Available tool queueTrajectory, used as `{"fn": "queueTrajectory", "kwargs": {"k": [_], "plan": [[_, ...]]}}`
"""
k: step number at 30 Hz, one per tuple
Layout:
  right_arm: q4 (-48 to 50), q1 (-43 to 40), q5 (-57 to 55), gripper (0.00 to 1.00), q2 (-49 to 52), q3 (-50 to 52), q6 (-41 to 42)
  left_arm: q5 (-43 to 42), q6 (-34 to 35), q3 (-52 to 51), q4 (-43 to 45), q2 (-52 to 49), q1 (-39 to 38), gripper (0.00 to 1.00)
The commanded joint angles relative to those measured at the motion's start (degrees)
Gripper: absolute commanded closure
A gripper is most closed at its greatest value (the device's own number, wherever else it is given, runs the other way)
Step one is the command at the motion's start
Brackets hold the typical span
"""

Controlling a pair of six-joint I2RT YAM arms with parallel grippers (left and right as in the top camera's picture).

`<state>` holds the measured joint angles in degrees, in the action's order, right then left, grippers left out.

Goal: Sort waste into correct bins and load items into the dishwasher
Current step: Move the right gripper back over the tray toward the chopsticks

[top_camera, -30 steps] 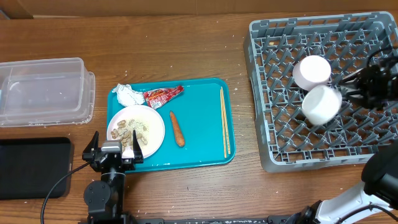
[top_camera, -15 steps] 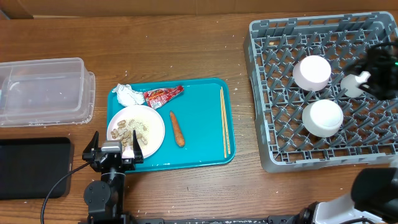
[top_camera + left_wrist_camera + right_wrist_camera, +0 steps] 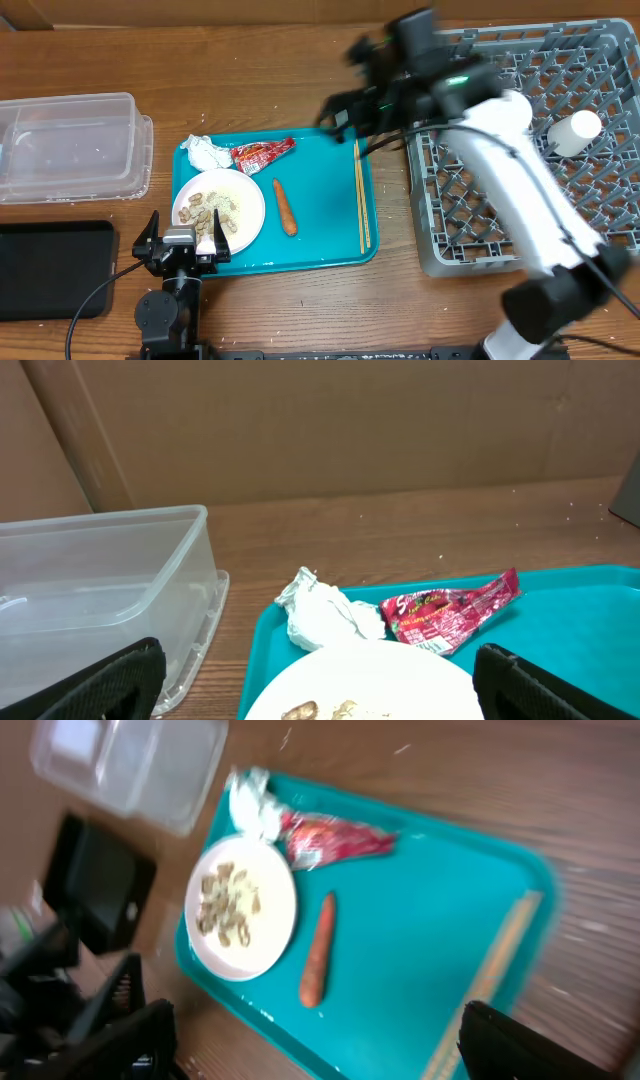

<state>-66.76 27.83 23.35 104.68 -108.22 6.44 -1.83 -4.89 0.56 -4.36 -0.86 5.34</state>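
On the teal tray [image 3: 325, 225] lie a white napkin [image 3: 205, 152], a red wrapper [image 3: 262, 154], a carrot stick [image 3: 285, 207], chopsticks [image 3: 362, 195] and a white plate [image 3: 250, 190] with beige scraps [image 3: 212, 210]. My left gripper [image 3: 185, 245] stands open at the plate's near edge; its view shows the napkin [image 3: 325, 610] and wrapper [image 3: 450, 610] ahead. My right gripper [image 3: 350, 105], blurred, hovers open and empty above the tray's back right corner. Below it are the carrot [image 3: 317, 963] and chopsticks [image 3: 495, 980]. A white cup [image 3: 575, 130] sits in the grey dish rack [image 3: 450, 250].
The clear tub [image 3: 70, 145] stands at the left, with the black tray [image 3: 50, 265] in front of it. My right arm stretches across the rack's left half and hides much of it. Brown cardboard lines the far edge.
My right arm has swung left from the rack to above the tray, and its jaws have opened wide. The cup stays in the rack. My left arm has not moved.
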Motion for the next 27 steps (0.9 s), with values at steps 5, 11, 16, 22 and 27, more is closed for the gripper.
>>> {"fn": "queueTrajectory", "kwargs": {"k": [5,11,16,22,27], "plan": [[2.4,11.1,-16.8,0.08,9.9,1.1,5.6,0.3,0.2,-0.3,0.0,0.6,0.4,0.0],[3.9,13.4,-16.9,0.08,14.2,1.1,7.2,0.3,0.2,-0.3,0.0,0.6,0.4,0.0],[5.0,13.1,-20.2,0.05,15.3,1.1,11.7,0.3,0.2,-0.3,0.0,0.6,0.4,0.0],[7.3,12.3,-25.4,0.0,15.3,1.1,13.8,0.3,0.2,-0.3,0.0,0.6,0.4,0.0],[10.1,12.0,-25.4,0.0,15.3,1.1,15.7,0.3,0.2,-0.3,0.0,0.6,0.4,0.0]]}}
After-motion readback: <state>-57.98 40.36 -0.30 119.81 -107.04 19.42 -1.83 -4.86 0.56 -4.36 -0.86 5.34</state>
